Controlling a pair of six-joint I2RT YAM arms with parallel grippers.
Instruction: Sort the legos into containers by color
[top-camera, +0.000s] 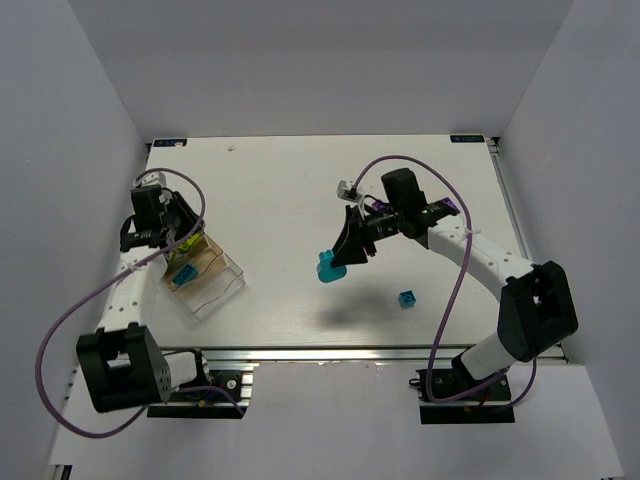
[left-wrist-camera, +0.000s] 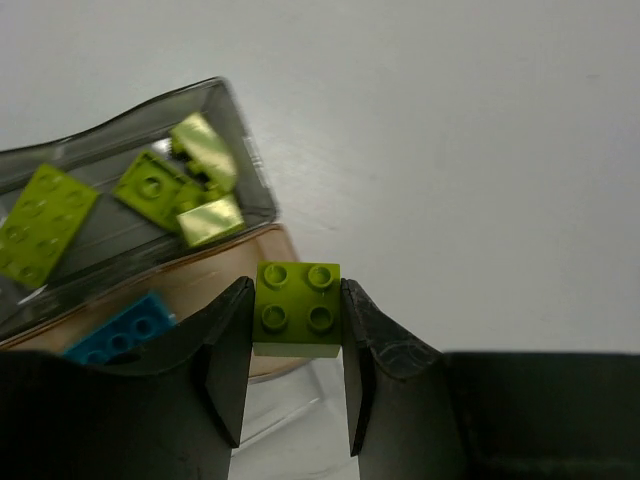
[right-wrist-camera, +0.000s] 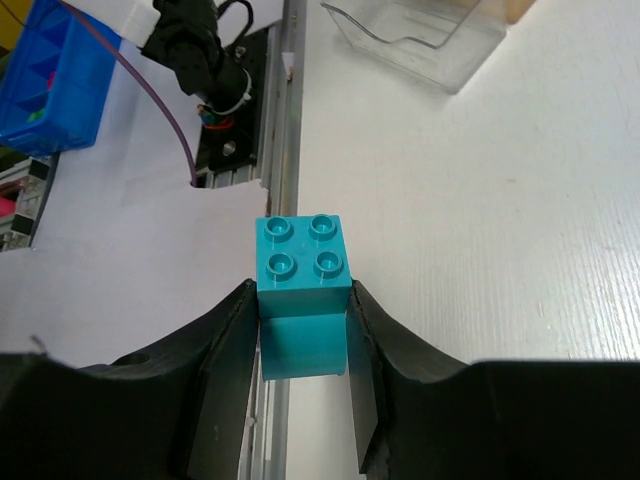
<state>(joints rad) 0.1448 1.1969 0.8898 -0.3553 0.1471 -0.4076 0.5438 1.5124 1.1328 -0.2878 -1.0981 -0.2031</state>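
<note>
My left pincer (left-wrist-camera: 297, 335) is clenched on a lime brick (left-wrist-camera: 297, 300), studs showing, just at the rim of the container (left-wrist-camera: 245, 160). Lime pieces (left-wrist-camera: 150, 185) lie in its smoky grey compartment, a blue plate (left-wrist-camera: 120, 335) in the tan one beside it. Bare table (top-camera: 290, 190) spreads beyond that rim. My right pincer (right-wrist-camera: 300, 300) grasps a cyan brick (right-wrist-camera: 300, 262) over mid-table, well apart from the container — one loose blue brick (top-camera: 406, 298) lies near, toward the front edge.
</note>
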